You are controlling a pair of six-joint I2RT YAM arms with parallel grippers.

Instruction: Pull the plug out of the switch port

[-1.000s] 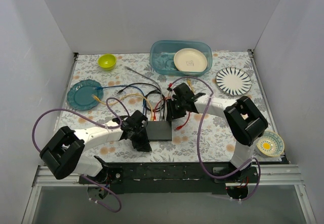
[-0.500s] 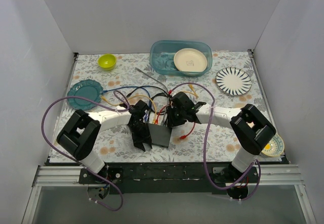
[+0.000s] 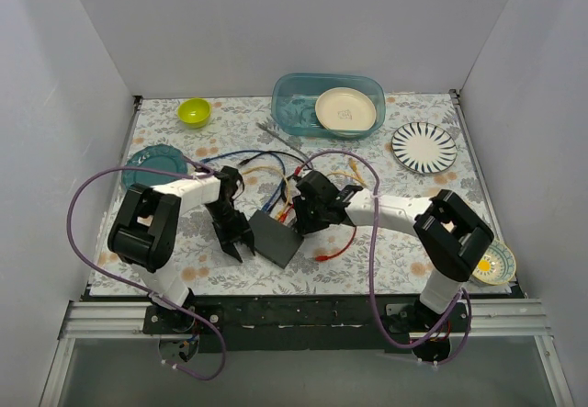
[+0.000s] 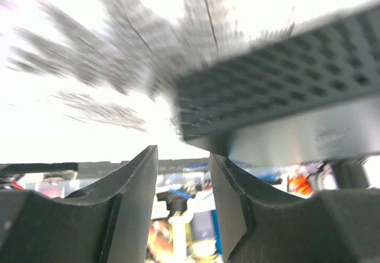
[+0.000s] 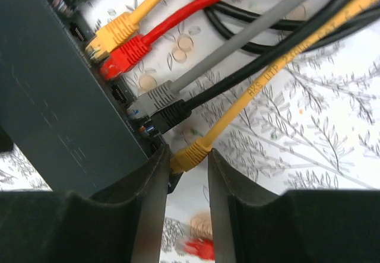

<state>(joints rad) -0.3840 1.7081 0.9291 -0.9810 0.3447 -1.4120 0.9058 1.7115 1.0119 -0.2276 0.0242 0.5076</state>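
The switch [image 3: 276, 238] lies skewed on the flowered cloth between my two grippers. In the right wrist view its port edge [image 5: 127, 105] carries a yellow, a red, a grey and a black plug in a row. My right gripper [image 5: 187, 159] is part open around another yellow plug [image 5: 197, 149] at the switch's near corner; whether this plug sits in a port is hidden by the fingers. My left gripper [image 4: 183, 154] stands open with nothing between its fingers, just left of the switch [image 4: 279, 91], which looms blurred above it. In the top view the left gripper [image 3: 237, 240] sits beside the switch's left corner.
Tangled cables [image 3: 266, 163] run back from the switch. A loose red cable end [image 3: 329, 247] lies to its right. Behind are a teal tub [image 3: 299, 104] holding a cream plate [image 3: 345, 109], a striped plate [image 3: 424, 146], a green bowl [image 3: 194, 111] and a teal plate [image 3: 147, 161].
The left gripper has opened and swung up and left, away from the switch's near edge. The switch has slid left and turned. The right gripper has moved only a little.
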